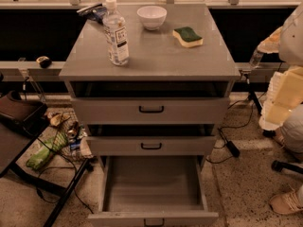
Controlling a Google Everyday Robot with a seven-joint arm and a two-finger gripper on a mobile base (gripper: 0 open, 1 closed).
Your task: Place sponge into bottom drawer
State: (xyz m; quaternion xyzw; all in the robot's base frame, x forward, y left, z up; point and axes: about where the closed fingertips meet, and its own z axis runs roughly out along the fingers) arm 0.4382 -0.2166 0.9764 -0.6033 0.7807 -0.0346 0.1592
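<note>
The sponge [188, 36], yellow foam with a dark green scrub layer on top, lies flat on the grey cabinet top [156, 56] at the back right. The bottom drawer [151, 186] is pulled out wide, and its grey tray holds nothing. The two upper drawers [151, 110] stand slightly ajar. My gripper [277, 100] hangs at the right edge of the view, beside the cabinet and higher than its top. It is well above and to the right of the sponge and touches nothing.
A clear water bottle [116, 32] stands at the left of the cabinet top, a white bowl [152, 17] at the back middle. A dark chair [19, 126] and floor clutter [57, 141] sit left. Cables and a person's shoe [289, 201] are right.
</note>
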